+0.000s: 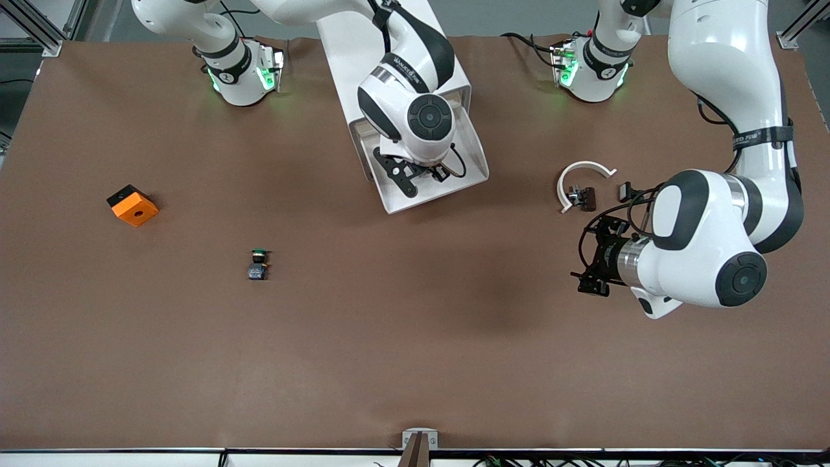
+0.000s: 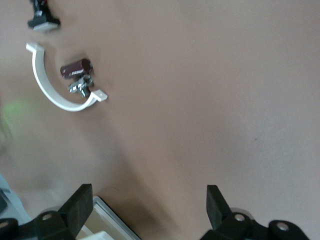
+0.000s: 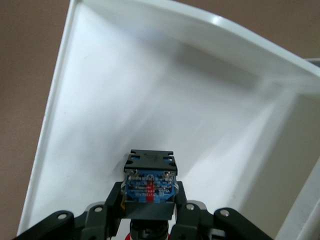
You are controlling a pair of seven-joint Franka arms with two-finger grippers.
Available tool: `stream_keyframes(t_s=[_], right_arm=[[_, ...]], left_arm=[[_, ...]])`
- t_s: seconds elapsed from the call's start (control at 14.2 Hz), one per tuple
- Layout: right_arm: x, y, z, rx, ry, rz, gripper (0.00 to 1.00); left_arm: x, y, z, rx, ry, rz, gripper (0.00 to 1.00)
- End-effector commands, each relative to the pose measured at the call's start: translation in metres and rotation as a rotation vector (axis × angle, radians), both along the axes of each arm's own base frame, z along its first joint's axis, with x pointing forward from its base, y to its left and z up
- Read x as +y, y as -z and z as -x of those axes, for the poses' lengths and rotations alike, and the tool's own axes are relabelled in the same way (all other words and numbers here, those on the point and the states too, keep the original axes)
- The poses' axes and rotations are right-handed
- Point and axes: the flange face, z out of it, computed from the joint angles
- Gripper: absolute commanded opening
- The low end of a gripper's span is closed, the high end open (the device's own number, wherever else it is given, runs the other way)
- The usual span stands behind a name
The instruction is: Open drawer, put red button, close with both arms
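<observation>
From the front view, the right arm reaches from its base over the white drawer (image 1: 421,165), which stands pulled out of its white cabinet (image 1: 369,39) in the middle of the table (image 1: 415,363). The right tool (image 1: 405,174) hangs inside the open drawer tray, partly hidden by the arm's wrist. The left arm bends down at its own end of the table, and the left tool (image 1: 593,275) hovers over bare brown table, nearer to the camera than a white curved clip (image 1: 580,178) with a small dark part (image 1: 583,198) beside it. A green-capped button (image 1: 258,264) stands on the table toward the right arm's end, and an orange block (image 1: 132,205) lies closer still to that end. The red button cannot be made out in this view.

From the left wrist view, the left tool (image 2: 150,207) has its two black fingers (image 2: 80,205) spread wide with nothing between them, over bare table. The white curved clip (image 2: 50,90) lies on the table with the small dark part (image 2: 76,70) and a metal piece (image 2: 80,88) inside its arc. A corner of the drawer (image 2: 107,222) shows close to one finger.

From the right wrist view, the right tool (image 3: 149,212) pinches the red button (image 3: 150,182) by its dark block body, the blue terminal face turned toward the camera and a sliver of red cap showing low between the fingers (image 3: 107,212). The button is held above the white floor of the drawer (image 3: 150,90), within its walls.
</observation>
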Motion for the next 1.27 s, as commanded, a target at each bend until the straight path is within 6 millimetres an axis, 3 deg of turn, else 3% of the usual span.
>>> stream_keyframes(t_s=[0.0, 0.07, 0.14, 0.28, 0.42, 0.63, 0.7, 0.99, 1.2], right_arm=[[0.007, -0.003, 0.002, 0.008, 0.008, -0.011, 0.48], [0.007, -0.003, 0.002, 0.009, 0.008, -0.012, 0.69], [0.007, -0.003, 0.003, 0.009, 0.007, -0.012, 1.00], [0.005, -0.004, 0.000, 0.007, 0.011, -0.012, 1.00], [-0.001, -0.019, -0.007, 0.000, 0.025, -0.024, 1.00], [-0.026, -0.070, -0.028, -0.034, 0.070, -0.071, 1.00], [-0.037, -0.085, -0.036, -0.040, 0.087, -0.082, 1.00], [-0.098, -0.159, -0.056, -0.028, 0.083, -0.130, 1.00], [-0.146, -0.201, -0.059, -0.011, -0.025, -0.159, 1.00]], left_arm=[[0.006, -0.008, 0.008, -0.026, 0.168, 0.011, 1.00], [0.006, -0.011, 0.009, -0.043, 0.263, 0.020, 1.00], [0.008, -0.017, 0.011, -0.060, 0.360, 0.044, 1.00], [0.018, -0.016, 0.016, -0.074, 0.551, 0.125, 1.00], [0.023, -0.016, 0.018, -0.076, 0.628, 0.129, 1.00], [0.010, -0.013, 0.022, -0.074, 0.730, 0.146, 1.00], [0.002, 0.001, 0.028, -0.049, 0.761, 0.167, 1.00], [-0.034, 0.020, 0.046, -0.082, 0.812, 0.196, 1.00], [-0.060, 0.038, 0.080, -0.180, 0.844, 0.186, 1.00]])
